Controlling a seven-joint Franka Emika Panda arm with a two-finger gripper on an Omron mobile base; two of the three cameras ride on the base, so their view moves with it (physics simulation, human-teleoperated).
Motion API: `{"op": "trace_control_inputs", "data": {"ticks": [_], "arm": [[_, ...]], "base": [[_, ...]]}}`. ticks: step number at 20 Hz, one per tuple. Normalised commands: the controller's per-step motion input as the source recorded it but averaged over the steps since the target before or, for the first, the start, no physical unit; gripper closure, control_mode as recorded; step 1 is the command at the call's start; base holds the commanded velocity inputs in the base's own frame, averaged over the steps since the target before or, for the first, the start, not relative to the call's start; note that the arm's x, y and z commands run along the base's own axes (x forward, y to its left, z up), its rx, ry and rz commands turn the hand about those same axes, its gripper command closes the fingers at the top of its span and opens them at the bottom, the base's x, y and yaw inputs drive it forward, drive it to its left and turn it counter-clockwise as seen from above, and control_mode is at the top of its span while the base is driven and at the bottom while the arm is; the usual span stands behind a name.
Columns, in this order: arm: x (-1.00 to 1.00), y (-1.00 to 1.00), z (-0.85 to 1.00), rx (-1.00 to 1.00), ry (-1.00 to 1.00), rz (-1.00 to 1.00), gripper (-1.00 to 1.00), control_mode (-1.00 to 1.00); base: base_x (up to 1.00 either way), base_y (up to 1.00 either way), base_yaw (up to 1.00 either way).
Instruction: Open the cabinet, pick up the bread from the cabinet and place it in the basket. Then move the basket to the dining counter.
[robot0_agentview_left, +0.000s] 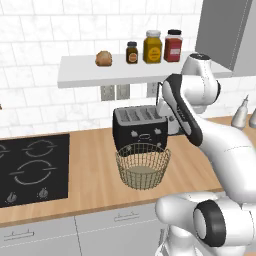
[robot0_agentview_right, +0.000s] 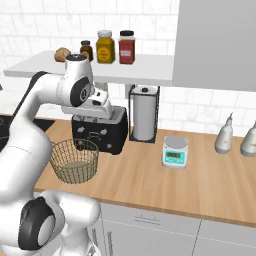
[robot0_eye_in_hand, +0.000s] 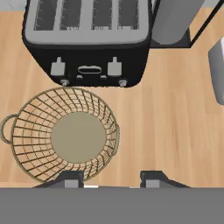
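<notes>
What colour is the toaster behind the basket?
Black, with a grey top; the toaster shows best in the hand view.

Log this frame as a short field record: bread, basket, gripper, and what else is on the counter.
bread: on the shelf, left of three jars
basket: empty, on the wood counter just in front of the toaster
gripper: above the counter beside the basket, jaws parted, holding nothing
also on counter: paper towel holder, scale, two bottles
stage: bread not yet in basket
</notes>
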Motion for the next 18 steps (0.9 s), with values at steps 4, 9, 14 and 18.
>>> {"op": "trace_control_inputs", "data": {"ticks": [4,9,14,18], "arm": [[-0.63,0.00,-0.02,0.02,-0.07,0.00,-1.00,-1.00],[-0.77,0.56,0.29,0.03,-0.71,-0.02,-1.00,-1.00],[-0.07,0.93,0.88,0.03,-0.66,-0.07,-1.00,-1.00],[0.17,0.88,1.00,0.00,-0.33,0.00,-1.00,-1.00]], "base": [[0.00,0.00,0.00],[0.00,0.00,0.00],[0.00,0.00,0.00],[0.00,0.00,0.00]]}}
